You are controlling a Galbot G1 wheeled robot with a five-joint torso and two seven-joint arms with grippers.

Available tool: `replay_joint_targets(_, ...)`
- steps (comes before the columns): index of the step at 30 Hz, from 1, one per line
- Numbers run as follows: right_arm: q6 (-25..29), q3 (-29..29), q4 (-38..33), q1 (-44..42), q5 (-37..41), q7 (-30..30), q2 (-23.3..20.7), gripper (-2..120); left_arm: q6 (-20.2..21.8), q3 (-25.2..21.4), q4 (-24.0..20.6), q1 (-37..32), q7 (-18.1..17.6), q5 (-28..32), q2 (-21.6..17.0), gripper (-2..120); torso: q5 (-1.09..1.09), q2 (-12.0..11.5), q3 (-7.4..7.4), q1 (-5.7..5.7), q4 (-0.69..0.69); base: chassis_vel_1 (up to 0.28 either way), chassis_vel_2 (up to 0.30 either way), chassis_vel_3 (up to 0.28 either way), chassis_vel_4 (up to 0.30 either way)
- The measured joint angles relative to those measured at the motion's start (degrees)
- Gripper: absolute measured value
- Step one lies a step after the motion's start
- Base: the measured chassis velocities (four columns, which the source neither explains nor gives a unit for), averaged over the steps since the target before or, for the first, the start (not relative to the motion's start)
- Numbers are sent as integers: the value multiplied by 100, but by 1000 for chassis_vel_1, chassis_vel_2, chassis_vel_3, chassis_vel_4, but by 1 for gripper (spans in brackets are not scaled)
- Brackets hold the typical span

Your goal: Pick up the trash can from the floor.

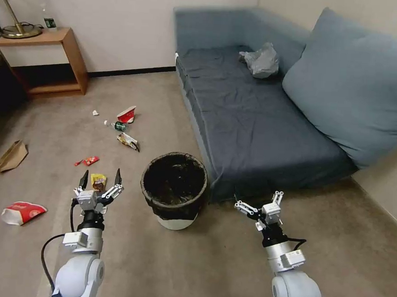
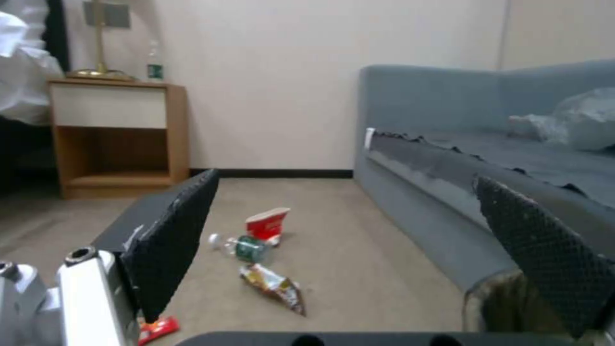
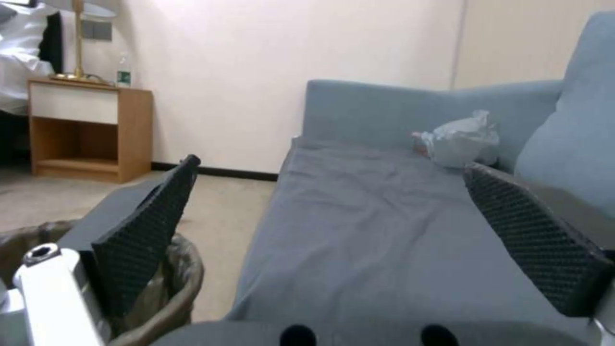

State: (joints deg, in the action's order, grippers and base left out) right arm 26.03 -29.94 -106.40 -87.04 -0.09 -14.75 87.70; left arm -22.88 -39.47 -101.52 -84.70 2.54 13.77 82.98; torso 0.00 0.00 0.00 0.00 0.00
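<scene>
so the trash can (image 1: 174,189) is sitting upright on the floor (image 1: 227,266), right up against the front corner of the blue sofa (image 1: 254,120), black liner folded over the rim. Left gripper (image 1: 101,178) hovers just to its left with fingers spread wide, holding nothing. Right gripper (image 1: 263,201) is off to the other side near the sofa edge, fingers also apart and empty. Litter nearby: a red cup (image 1: 127,114), a small bottle (image 1: 117,125), and what looks like a snack wrapper (image 1: 128,140)
</scene>
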Motion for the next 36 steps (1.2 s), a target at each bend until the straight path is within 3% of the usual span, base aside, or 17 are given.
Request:
replay_joint_targets(9, 65, 16, 41, 44, -51, 72, -21, 100, 658, 474, -351, 4, -197, 474, -196, 97, 0, 0, 0, 0, 0, -27, 27, 23, -27)
replay_joint_targets(11, 84, 61, 104, 84, -67, 49, -33, 100, 1235, 718, -670, 28, -455, 829, -270, 98, 0, 0, 0, -1, -1, 0, 0, 0, 0)
replay_joint_targets(12, 84, 61, 104, 84, -67, 49, -33, 100, 1235, 718, -670, 28, -455, 829, -270, 98, 0, 0, 0, -1, -1, 0, 0, 0, 0)
replay_joint_targets(14, 102, 94, 150, 123, -78, 11, -43, 100, 1770, 828, -884, 49, -638, 1019, -281, 99, 1, 0, 0, 0, 1, 0, 0, 0, 0)
replay_joint_targets(15, 102, 94, 150, 123, -78, 11, -43, 100, 1770, 828, -884, 49, -638, 1019, -281, 99, 1, 0, 0, 0, 1, 0, 0, 0, 0)
replay_joint_targets(17, 147, 80, 172, 127, -97, -25, -45, 100, 2388, 889, -1095, 58, -740, 1089, -265, 100, 1, 0, 0, 0, 0, 0, 0, 0, 0)
replay_joint_targets(18, 147, 80, 172, 127, -97, -25, -45, 100, 2388, 889, -1095, 58, -740, 1089, -265, 100, 1, 0, 0, 0, 0, 0, 0, 0, 0)
replay_joint_targets(20, 181, 49, 185, 121, -84, -34, -54, 100, 3193, 896, -1307, 39, -950, 1049, -243, 100, 0, 0, 0, 0, 1, 0, 0, 0, 0)
replay_joint_targets(21, 181, 49, 185, 121, -84, -34, -54, 100, 3193, 896, -1307, 39, -950, 1049, -243, 100, 0, 0, 0, 0, 1, 0, 0, 0, 0)
replay_joint_targets(24, 237, 33, 217, 115, -50, -50, -53, 100, 4124, 851, -1464, 104, -1309, 1138, -223, 100, 1, 0, 0, 0, 0, 0, 0, 0, 0)
replay_joint_targets(30, 305, 31, 248, 103, -32, -76, -44, 100, 4534, 778, -1467, 163, -1311, 1334, -214, 100, 0, 0, 0, -1, 0, 0, 0, 0, 0)
replay_joint_targets(33, 363, 30, 257, 66, -13, -125, -43, 100, 5022, 709, -1471, 228, -1119, 1733, -132, 100, 0, 0, 0, -1, 0, 0, 0, 0, 0)
replay_joint_targets(36, 369, 24, 233, 49, -3, -140, -47, 100, 5215, 708, -1470, 293, -1120, 1779, -71, 100, 0, 0, 0, 0, 0, 0, 0, 0, 0)
